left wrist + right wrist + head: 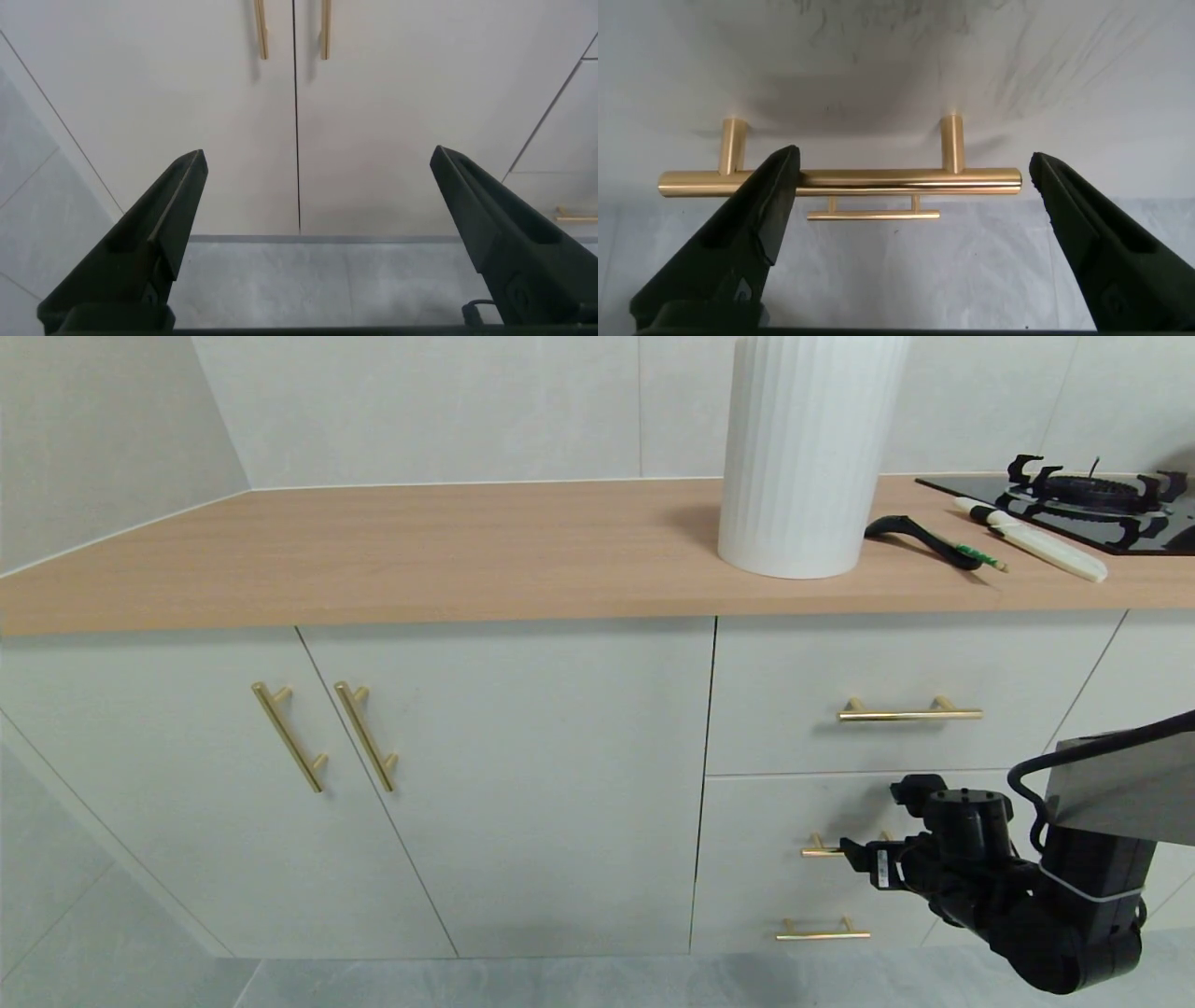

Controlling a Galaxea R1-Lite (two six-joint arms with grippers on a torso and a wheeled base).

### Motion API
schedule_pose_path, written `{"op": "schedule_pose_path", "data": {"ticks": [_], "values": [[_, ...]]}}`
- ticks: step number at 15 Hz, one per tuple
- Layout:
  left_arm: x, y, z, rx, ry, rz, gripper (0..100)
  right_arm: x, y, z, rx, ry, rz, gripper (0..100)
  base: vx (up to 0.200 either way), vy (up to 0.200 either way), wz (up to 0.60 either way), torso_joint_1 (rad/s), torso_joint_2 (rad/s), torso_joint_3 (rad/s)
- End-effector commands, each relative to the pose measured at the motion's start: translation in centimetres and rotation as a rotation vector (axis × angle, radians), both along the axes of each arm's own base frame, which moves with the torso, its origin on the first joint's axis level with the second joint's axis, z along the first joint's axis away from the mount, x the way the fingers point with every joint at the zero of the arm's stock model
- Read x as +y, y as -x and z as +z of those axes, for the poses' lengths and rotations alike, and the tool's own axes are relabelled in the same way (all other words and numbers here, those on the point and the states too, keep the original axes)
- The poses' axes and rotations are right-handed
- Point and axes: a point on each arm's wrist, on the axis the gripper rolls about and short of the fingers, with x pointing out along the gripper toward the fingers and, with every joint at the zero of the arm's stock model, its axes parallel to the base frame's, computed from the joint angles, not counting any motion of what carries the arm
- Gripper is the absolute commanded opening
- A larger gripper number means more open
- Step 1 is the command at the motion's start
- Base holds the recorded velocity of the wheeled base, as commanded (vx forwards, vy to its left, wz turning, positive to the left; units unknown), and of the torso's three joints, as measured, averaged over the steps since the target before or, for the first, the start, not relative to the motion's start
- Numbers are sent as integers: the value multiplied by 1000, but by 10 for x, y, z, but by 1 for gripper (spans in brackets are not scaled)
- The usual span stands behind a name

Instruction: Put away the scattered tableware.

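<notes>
right wrist view: my right tool (913, 161) gapes wide, the drawer handle (859, 180) lying crosswise at frame centre, ahead, not yet gripped.

Wooden countertop (420, 555) ahead of me: a tall white ribbed container (808, 457) stands upright toward my right. Just right of it lie a black utensil (920, 537) with a thin green stick (982, 557) at its end, then a long white utensil (1041, 549) along the edge of the black hob (1083, 497).
</notes>
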Motion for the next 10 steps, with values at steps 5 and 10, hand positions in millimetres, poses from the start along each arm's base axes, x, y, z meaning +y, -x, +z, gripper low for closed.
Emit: {"op": "schedule_pose_path", "data": {"ticks": [5,10], "values": [[0,0,0,1,0,1,100,0,3,-6,34,10,4,100,0,0,0,0,0,0],[0,0,0,1,0,1,100,-2,21,34,49,18,25,100,0,0,0,0,0,0]]}}
